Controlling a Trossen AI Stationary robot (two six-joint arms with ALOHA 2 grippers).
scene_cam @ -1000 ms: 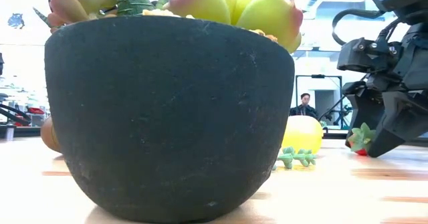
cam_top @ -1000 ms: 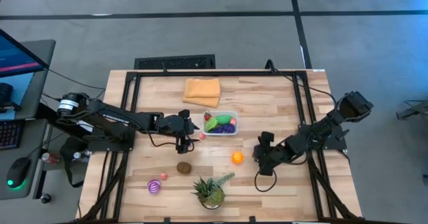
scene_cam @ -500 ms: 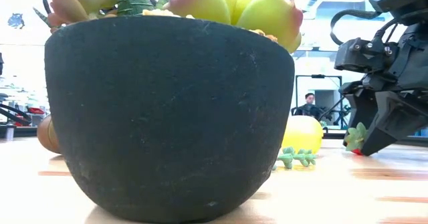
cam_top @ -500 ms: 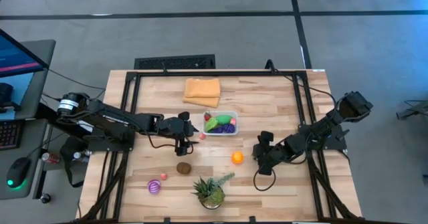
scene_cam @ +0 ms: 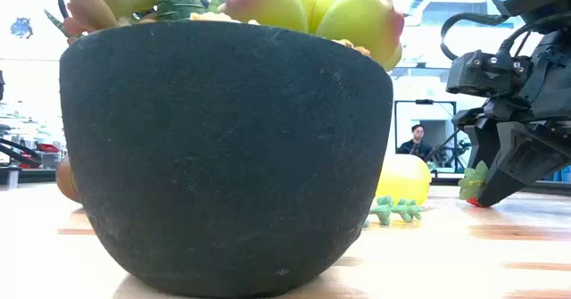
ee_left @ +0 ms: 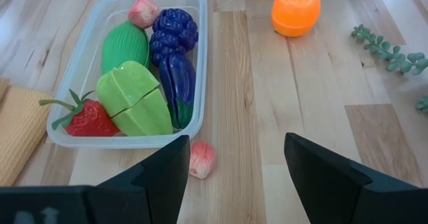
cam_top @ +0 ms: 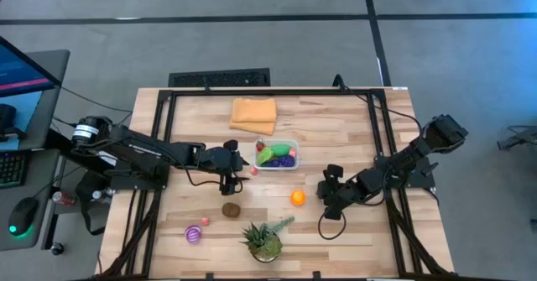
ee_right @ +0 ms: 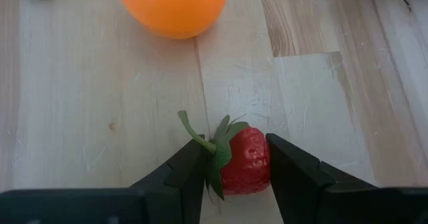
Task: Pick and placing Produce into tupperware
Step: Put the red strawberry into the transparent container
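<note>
Strawberry (ee_right: 246, 162) | lay sideways on table (ee_right: 100, 117), leafy cap toward left finger | right gripper (ee_right: 234, 167) clenched on it | left gripper (ee_left: 234, 177) released, near tupperware (ee_left: 200, 63) | no writing legible

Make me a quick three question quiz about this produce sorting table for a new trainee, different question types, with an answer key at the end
1. True or false: the right gripper has its fingers closed on a strawberry.
2. Multiple choice: which piece lies on the table just outside the tupperware, in front of the left gripper? A) small pink fruit B) banana C) tomato
3. Fill in: on the table just beyond the right gripper sits the ___ fruit.

Key
1. True.
2. A, the small pink fruit.
3. Orange; the orange fruit rests untouched on the wood.
</note>
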